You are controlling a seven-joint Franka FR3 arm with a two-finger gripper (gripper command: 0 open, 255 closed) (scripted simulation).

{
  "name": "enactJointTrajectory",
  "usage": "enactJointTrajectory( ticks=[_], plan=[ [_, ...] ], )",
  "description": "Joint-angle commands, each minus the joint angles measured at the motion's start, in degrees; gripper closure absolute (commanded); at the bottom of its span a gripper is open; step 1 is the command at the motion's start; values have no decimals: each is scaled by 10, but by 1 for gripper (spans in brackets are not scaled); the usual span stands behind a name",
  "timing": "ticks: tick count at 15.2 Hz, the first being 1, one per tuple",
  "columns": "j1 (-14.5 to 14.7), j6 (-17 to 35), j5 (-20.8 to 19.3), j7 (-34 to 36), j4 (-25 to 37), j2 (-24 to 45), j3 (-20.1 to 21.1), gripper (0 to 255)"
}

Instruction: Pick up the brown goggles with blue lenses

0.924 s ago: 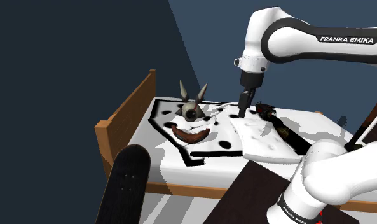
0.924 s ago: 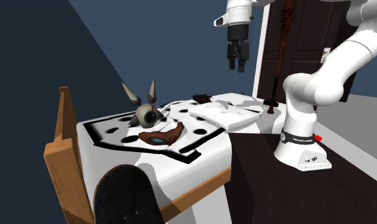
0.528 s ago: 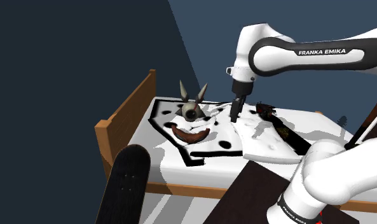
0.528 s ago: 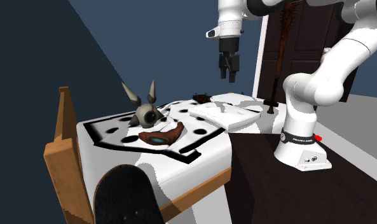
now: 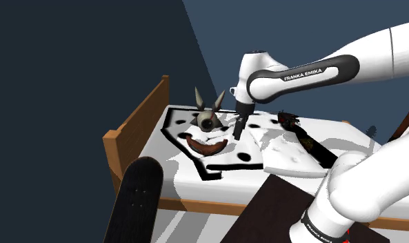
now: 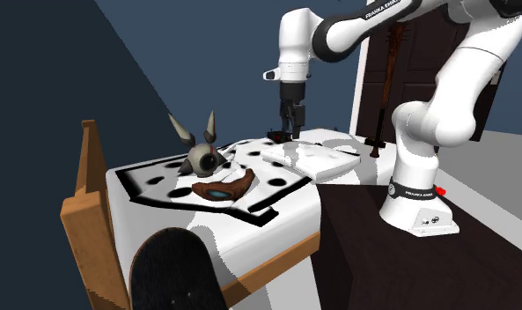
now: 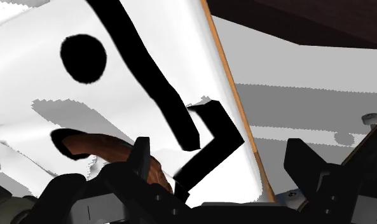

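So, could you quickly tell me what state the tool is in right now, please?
Tool: open, holding nothing; the brown goggles lie ungrasped.

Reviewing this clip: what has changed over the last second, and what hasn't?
The gripper has swung down and toward the shoulder view's left, closing in on the brown goggles. It is open and holds nothing. The goggles, the horned one-eyed toy and the black skateboard lie as before.
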Motion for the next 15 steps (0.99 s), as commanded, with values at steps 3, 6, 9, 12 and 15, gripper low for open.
enactJointTrajectory(
  ticks=[3,6,9,12,15],
  plan=[
    [1,87,-7,-26,11,83,-11,0],
    [2,146,-8,-45,28,149,-18,0],
    [3,199,-7,-65,53,217,-23,0],
    [3,244,-2,-87,86,286,-25,0],
    [1,283,5,-108,126,354,-24,0]
  ],
)
